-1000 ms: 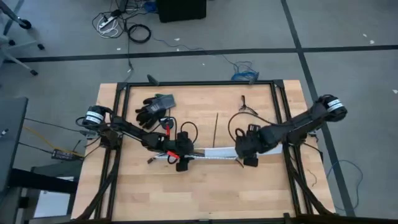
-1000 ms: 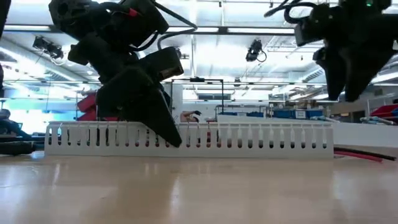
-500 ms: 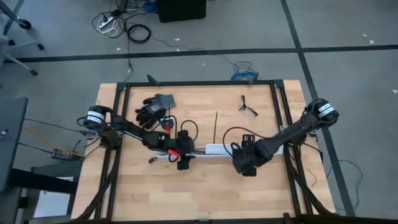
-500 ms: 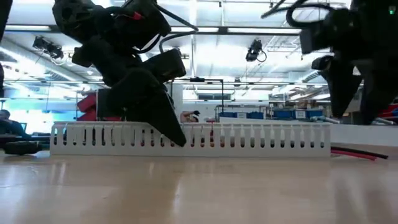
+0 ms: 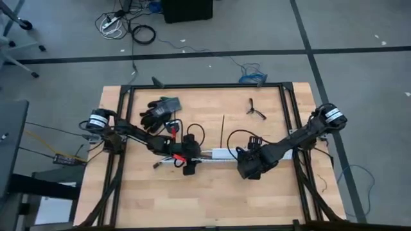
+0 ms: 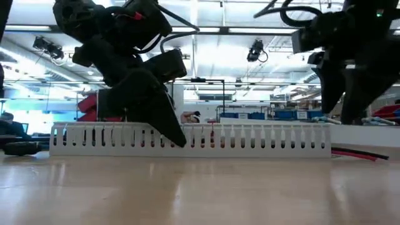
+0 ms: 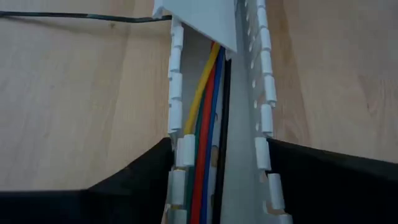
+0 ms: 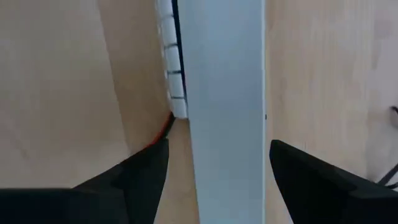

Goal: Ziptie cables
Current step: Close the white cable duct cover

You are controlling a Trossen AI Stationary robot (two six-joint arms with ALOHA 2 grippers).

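The bunch of thin coloured cables (image 7: 206, 124) (yellow, green, red, blue and black) lies inside the long white slotted plastic channel (image 5: 221, 154) in the middle of the wooden table (image 5: 205, 199). The left gripper (image 5: 187, 168) grips this channel, one finger against each wall. The right gripper (image 5: 247, 172) is spread open over the flat white cover (image 8: 227, 112) at the channel's other end. The thin black ziptie (image 5: 223, 130) lies apart, behind the channel.

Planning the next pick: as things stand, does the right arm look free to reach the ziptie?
Probably yes. The ziptie lies alone on bare wood beyond the white channel, with nothing over it. The right end effector, open, straddles the channel's lid nearby and would only need to lift off.
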